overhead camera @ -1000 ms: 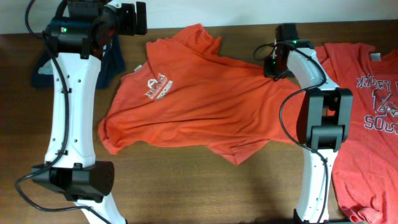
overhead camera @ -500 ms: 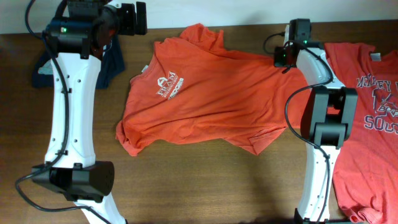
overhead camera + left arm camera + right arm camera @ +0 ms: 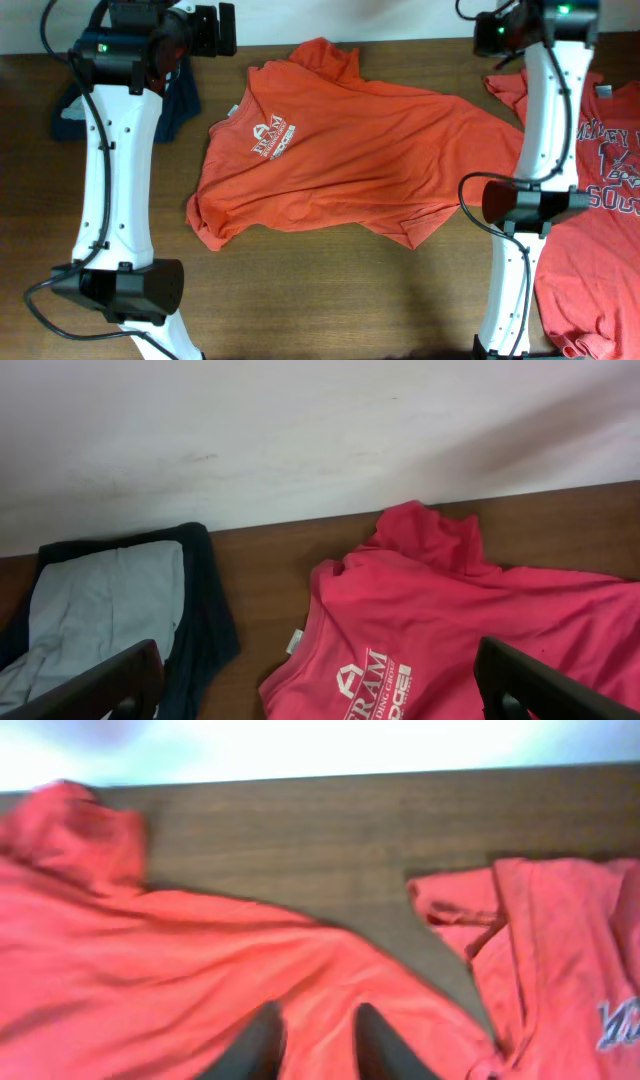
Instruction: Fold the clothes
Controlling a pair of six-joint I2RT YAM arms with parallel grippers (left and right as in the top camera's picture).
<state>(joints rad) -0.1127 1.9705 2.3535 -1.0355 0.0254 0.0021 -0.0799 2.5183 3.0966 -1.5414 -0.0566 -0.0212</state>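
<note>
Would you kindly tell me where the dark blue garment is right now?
In the overhead view, the dark blue garment lies at the far left of the table, partly beneath the left arm, left of the spread orange-red T-shirt.

Bare wood runs across the bottom of the overhead frame, a wide lane on the table (image 3: 330, 300) between the two arm bases. The orange shirt (image 3: 350, 150) sprawls over the centre, lying low, with rumpled folds at its lower left. The left arm (image 3: 115, 180) stands as a white column down the left side and the right arm (image 3: 538, 120) down the right, each blocking sideways travel. A dark garment (image 3: 70, 105) fills the upper left corner beside the left arm. A second red shirt (image 3: 600, 230) covers the right edge. Only a narrow wedge of wood separates the two shirts at upper right. At top centre, a strip of wood lies open along the wall (image 3: 400, 15).
</note>
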